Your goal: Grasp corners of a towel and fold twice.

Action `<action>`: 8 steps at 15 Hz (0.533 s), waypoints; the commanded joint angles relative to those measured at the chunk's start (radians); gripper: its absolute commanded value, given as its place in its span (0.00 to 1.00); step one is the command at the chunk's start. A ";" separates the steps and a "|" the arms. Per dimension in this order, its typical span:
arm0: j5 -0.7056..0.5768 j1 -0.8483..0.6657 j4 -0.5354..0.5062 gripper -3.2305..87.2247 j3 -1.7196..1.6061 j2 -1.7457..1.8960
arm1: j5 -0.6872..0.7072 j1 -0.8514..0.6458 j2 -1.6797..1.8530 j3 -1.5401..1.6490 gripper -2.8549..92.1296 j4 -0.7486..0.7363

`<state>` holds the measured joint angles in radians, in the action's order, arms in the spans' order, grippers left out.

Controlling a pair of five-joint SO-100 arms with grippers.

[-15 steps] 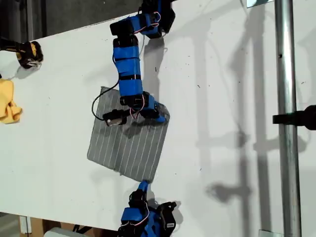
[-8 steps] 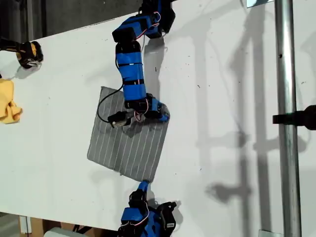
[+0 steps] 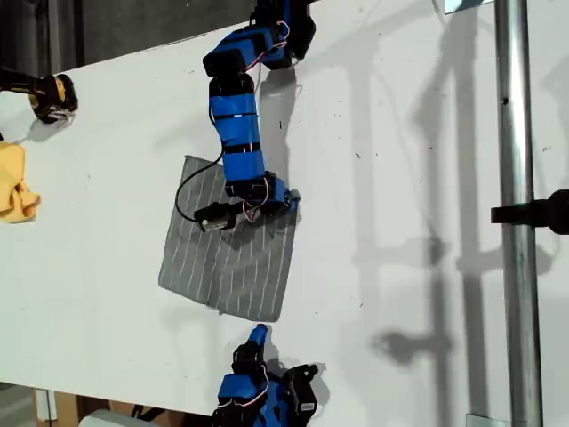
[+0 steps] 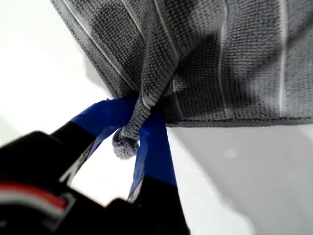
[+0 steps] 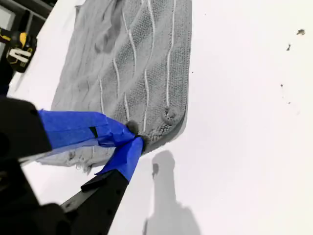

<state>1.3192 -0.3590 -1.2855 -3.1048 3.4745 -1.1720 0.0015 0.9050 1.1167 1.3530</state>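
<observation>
The grey towel point(image 3: 231, 258) with thin white stripes lies on the white table point(image 3: 400, 133), its long side running up and down the exterior view. My first gripper point(image 3: 286, 200) reaches in from the exterior view's top and is shut on the towel's upper right corner. In the first wrist view that corner point(image 4: 128, 143) is bunched between the blue fingers, and the towel point(image 4: 220, 63) hangs a little above its shadow. My second gripper point(image 3: 259, 333), at the exterior view's bottom, is shut at the lower right corner point(image 5: 164, 125) of the towel point(image 5: 127, 63).
A yellow cloth point(image 3: 13, 182) lies at the exterior view's left edge. Above it sits a yellow and black tool point(image 3: 52, 96). A metal pole point(image 3: 516, 213) with a black clamp stands along the exterior view's right.
My first gripper has drawn the upper right corner slightly left and up. The towel's right edge shifted left and its lower edge crept up, away from the second arm, which stayed put.
</observation>
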 commanded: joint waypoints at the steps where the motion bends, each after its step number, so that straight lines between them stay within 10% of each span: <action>1: 0.011 -0.006 0.012 0.02 0.086 -0.023 | 0.005 -0.002 0.031 -0.020 0.03 -0.008; 8: -0.272 0.037 -0.041 0.02 0.960 -0.963 | 0.005 0.015 0.043 -0.020 0.03 -0.028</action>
<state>1.1275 -0.3329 -1.2947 -2.3178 2.6231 -1.1720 0.0015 0.9050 1.1167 1.3361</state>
